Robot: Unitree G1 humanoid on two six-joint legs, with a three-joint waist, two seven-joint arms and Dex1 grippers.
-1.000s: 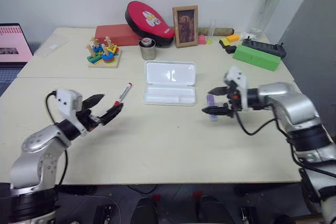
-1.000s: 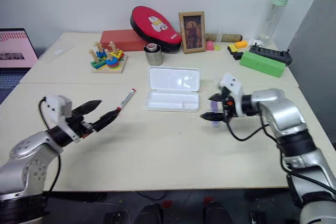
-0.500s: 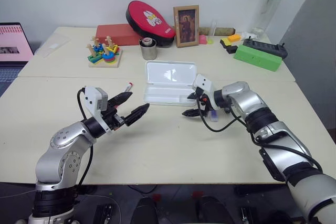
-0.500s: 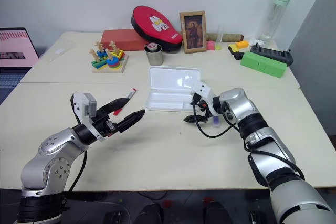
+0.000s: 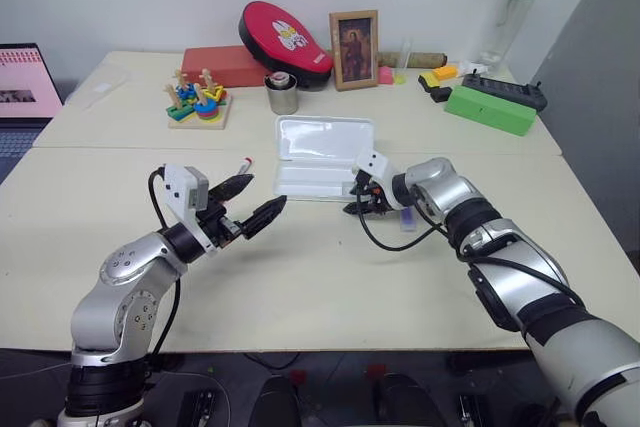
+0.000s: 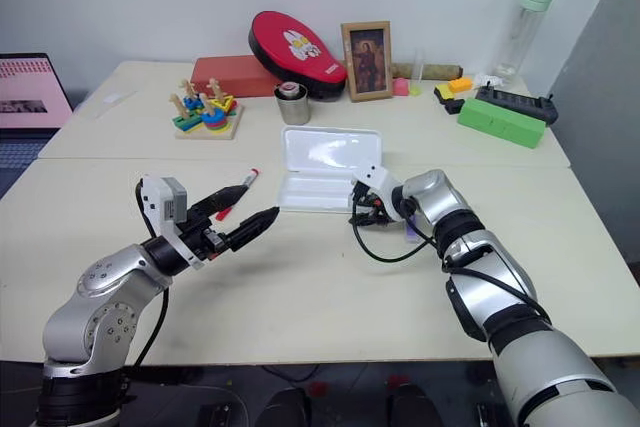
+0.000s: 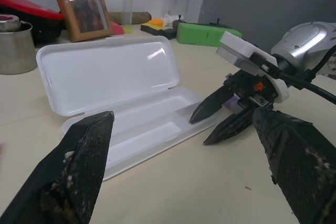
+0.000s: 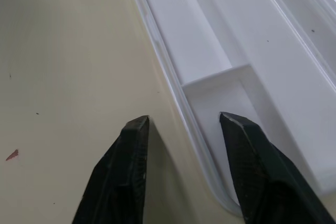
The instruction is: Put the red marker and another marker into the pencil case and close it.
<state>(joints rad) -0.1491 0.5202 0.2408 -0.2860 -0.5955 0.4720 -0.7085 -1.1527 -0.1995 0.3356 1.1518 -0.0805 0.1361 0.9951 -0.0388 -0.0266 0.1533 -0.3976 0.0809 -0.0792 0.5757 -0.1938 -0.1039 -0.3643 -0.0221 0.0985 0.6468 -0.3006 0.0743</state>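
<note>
Evidently nothing had gone into the pencil case [image 5: 325, 139] yet: it lay open in the middle of the surface [image 5: 300, 287], lid folded back away from the robot, and both of its inner compartments were bare. The red marker [image 6: 246, 178] lay on the surface well to the left of the case, its lower part hidden behind the left gripper [image 5: 265, 192]. The purple marker [image 5: 405, 218] lay just off the case's near right corner, beside the right forearm.

What had changed over the last second was on both sides. The right gripper [image 5: 358, 205], which had hung wide open around the purple marker, had left that marker lying and come across to the case's near right corner. Its jaws had narrowed to a partial spread and stood either side of the case's front rim, one over the surface and one over the tray; I could not tell whether they touched the rim. The left gripper had swung in towards the centre and held level above the surface, jaws spread wide and empty.

By my reading, the right arm was going for the case itself, to steady or shift it, so both pick-ups and the closing remained to be done.
</note>
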